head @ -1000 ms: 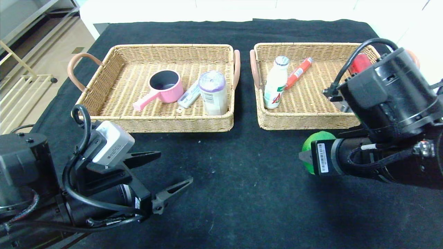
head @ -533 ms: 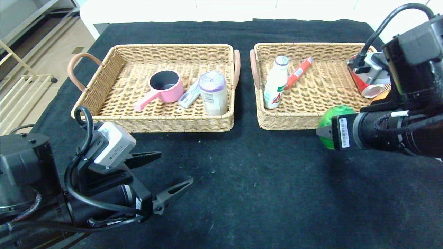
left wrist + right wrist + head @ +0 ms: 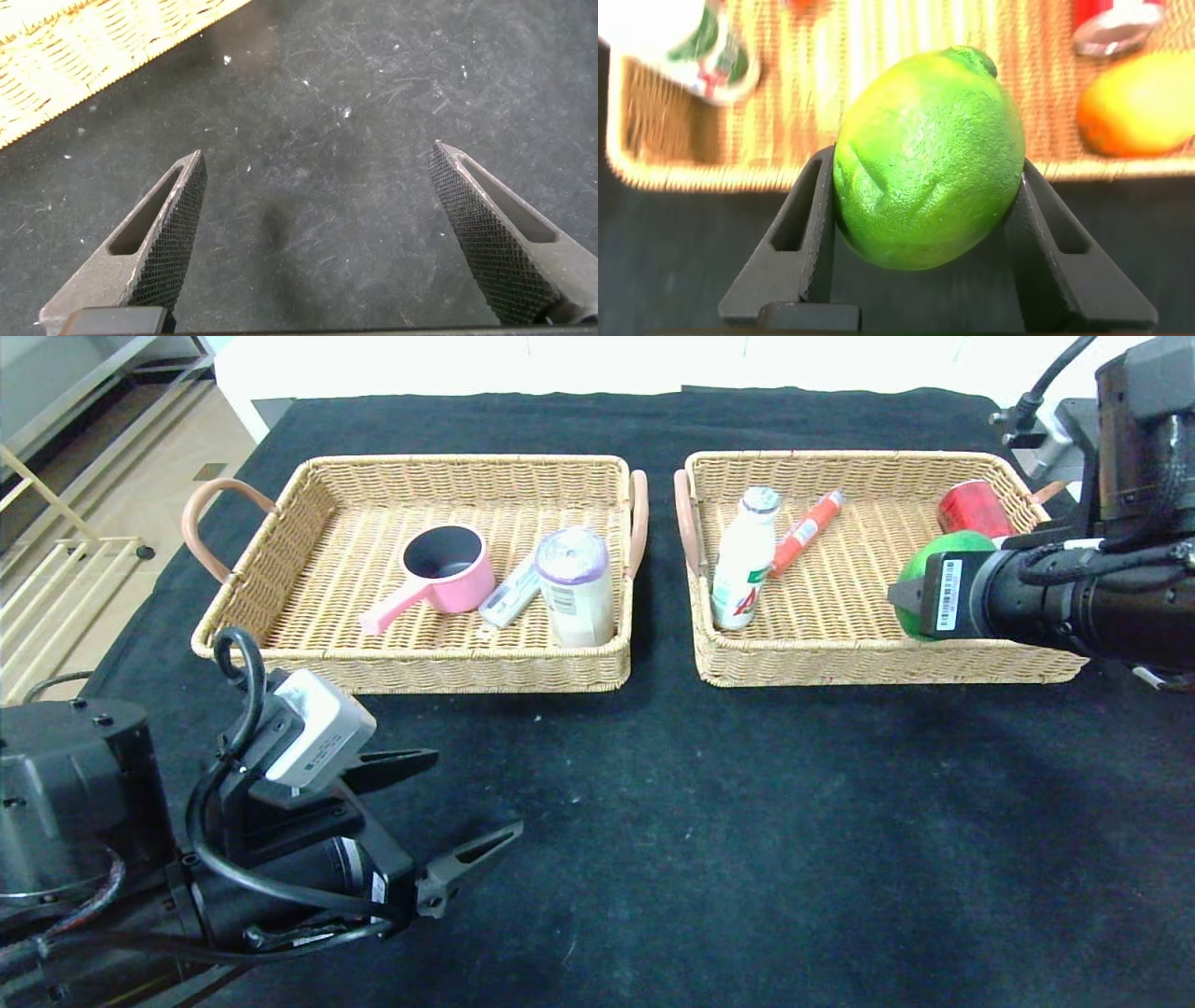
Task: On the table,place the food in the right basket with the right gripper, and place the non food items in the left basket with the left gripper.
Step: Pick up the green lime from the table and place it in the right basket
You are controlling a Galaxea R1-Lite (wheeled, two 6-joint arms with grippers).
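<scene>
Now you are watching the right gripper (image 3: 910,602) carrying the green lime (image 3: 926,159) up and forward: a second ago it was hanging low over the table short of the right basket (image 3: 840,667), and it is now riding over that basket's near right part, fingers clamped on both sides of the fruit. That is suggesting the release is close. Ahead of the gripper in this basket are lying a white bottle (image 3: 744,560), a red can (image 3: 971,507), an orange fruit (image 3: 1139,103) and a red tube (image 3: 805,532). The left basket (image 3: 420,672) is holding a pink pot (image 3: 446,567), a white canister (image 3: 575,586) and a small pack (image 3: 511,597). Your left gripper (image 3: 448,826) is idling wide open over bare table, near side.
</scene>
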